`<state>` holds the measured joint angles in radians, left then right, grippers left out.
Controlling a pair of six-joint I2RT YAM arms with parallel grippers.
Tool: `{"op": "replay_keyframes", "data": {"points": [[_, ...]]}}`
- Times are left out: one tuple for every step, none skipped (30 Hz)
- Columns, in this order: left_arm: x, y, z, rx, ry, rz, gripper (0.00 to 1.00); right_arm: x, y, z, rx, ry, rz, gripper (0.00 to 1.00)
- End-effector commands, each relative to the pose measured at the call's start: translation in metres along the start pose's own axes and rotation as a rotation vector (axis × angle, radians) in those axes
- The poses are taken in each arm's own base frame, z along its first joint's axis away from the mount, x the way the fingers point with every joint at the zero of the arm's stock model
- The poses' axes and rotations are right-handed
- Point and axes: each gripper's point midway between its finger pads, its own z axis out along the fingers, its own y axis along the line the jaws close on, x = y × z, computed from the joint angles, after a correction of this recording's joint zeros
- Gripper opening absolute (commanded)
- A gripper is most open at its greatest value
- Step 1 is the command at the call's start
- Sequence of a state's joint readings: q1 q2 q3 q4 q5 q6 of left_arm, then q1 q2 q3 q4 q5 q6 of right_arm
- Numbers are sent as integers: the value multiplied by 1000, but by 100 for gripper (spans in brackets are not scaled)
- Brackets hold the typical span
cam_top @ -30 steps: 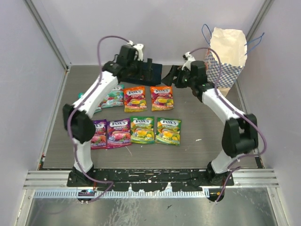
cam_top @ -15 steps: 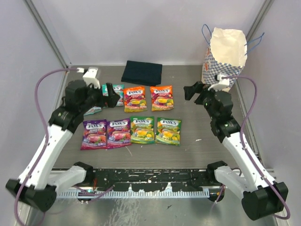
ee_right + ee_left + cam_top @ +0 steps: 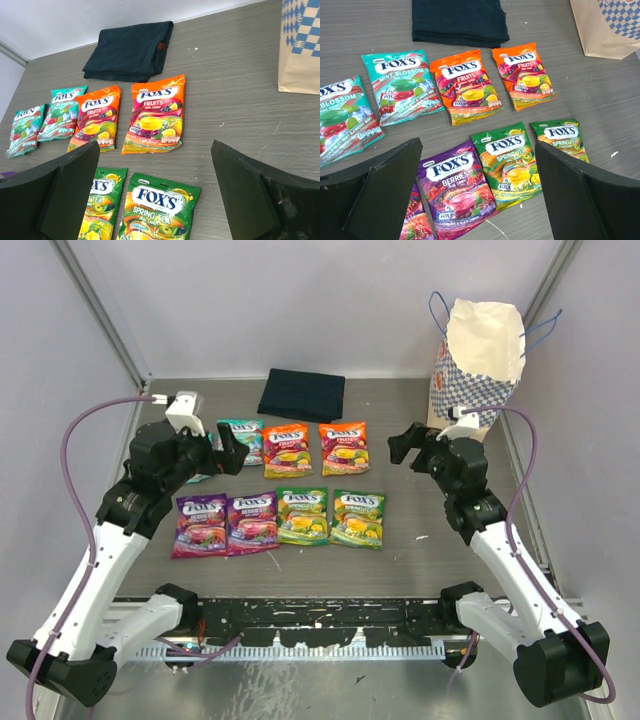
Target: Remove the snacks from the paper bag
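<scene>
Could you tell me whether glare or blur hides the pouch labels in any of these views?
Left wrist view: sharp, with only a mild sheen on the pouches, labels readable. Right wrist view: equally crisp, no strong glare. Top external view: soft, even light with faint shadows; logos legible, fine print too small.

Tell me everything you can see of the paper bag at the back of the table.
The paper bag stands upright at the table's far right corner, mouth open. Outside it is blue-and-white checkered with a few orange-red marks and a plain tan panel low down; inside is cream-white and creased. Thin blue cord handles loop off both sides of the rim. Its contents cannot be seen. It rests on the table; nothing else visibly touches it.
</scene>
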<state>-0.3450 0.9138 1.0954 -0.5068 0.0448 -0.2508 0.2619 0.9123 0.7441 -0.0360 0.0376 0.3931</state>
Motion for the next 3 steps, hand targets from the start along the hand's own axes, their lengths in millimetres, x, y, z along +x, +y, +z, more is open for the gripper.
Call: {"op": "replay_keyframes", "data": {"points": [[-15, -2, -4, 1, -55, -9, 98, -21, 26, -3, -117, -41, -39, 100], [-14, -1, -4, -1, -54, -11, 98, -22, 27, -4, -120, -43, -38, 100], [-14, 0, -5, -7, -54, -9, 98, -23, 25, -4, -110, -44, -35, 100]]}}
